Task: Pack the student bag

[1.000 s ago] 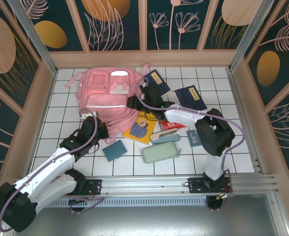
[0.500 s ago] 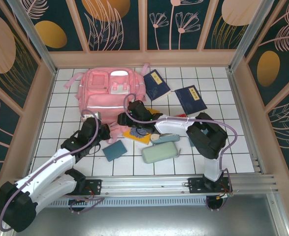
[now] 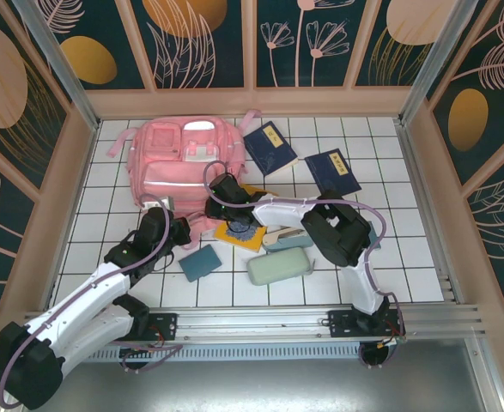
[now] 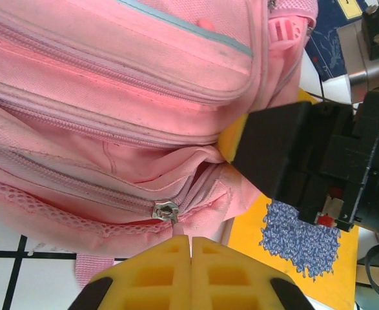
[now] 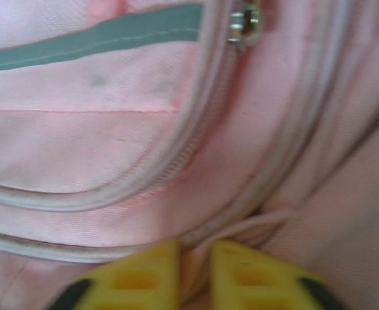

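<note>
The student bag (image 3: 181,163), a big pink backpack, lies face up at the back left of the tiled floor. My left gripper (image 3: 181,230) is at its near edge. In the left wrist view, the yellow fingertips (image 4: 190,239) are shut on the small pull tab of a zipper slider (image 4: 165,210) on the bag (image 4: 112,97). My right gripper (image 3: 215,209) is at the bag's near right corner; its black body (image 4: 305,161) shows close by. The right gripper (image 5: 194,248) is closing on a fold of pink fabric of the bag (image 5: 112,142) beside a zipper track.
Two dark blue books (image 3: 271,148) (image 3: 333,172) lie right of the bag. A yellow book (image 3: 241,232), a teal notebook (image 3: 200,262), a pale green case (image 3: 279,266) and a smaller case (image 3: 288,240) sit near the front. Walls enclose the floor.
The right gripper moved frontward from the bag's right side to the bag's near right corner and is closing on its fabric. The bag shifted slightly left. The left gripper stayed shut.
</note>
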Available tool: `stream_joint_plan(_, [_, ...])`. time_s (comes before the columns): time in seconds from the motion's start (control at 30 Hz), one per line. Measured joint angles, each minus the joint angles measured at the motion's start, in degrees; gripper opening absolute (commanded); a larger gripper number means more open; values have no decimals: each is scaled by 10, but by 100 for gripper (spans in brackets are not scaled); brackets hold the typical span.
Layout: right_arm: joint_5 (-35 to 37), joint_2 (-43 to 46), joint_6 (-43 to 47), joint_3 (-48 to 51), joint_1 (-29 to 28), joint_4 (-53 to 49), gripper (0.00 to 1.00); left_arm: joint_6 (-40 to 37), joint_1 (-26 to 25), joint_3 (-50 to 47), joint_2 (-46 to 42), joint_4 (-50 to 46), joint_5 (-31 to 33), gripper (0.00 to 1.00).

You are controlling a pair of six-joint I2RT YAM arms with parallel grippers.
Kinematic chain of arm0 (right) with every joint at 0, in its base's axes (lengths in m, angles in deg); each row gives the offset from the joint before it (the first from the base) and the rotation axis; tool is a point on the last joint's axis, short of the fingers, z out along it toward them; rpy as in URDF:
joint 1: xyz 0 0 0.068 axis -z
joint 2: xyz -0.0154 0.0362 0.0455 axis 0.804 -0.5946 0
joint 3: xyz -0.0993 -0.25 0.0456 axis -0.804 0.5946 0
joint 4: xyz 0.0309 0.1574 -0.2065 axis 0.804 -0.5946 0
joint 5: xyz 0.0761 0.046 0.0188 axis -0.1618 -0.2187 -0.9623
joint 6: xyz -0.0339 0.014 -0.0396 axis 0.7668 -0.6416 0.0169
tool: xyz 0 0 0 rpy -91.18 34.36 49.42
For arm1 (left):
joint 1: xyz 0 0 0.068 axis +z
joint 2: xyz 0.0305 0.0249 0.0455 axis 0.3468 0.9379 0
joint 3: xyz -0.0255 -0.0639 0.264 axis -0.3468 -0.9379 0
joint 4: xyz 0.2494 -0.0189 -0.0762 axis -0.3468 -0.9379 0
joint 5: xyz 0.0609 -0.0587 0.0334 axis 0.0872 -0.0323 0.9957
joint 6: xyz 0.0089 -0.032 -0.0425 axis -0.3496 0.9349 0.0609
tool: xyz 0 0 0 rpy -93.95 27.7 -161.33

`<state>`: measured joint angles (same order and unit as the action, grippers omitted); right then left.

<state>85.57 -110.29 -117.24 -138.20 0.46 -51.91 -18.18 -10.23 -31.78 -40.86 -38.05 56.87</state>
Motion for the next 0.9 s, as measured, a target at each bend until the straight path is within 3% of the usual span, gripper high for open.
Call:
stream_joint_plan(0.3, [-2, 14, 40, 9, 25, 4, 0, 4, -2, -1, -25, -17, 22, 0])
stream_joint_plan(0.73, [25, 25, 151, 2, 169, 1, 0, 22, -6, 0, -46, -50, 76, 0])
stream_joint_plan(0.9, [24, 30, 171, 1, 162, 0, 0, 2, -6, -2, -6, 13, 18, 23])
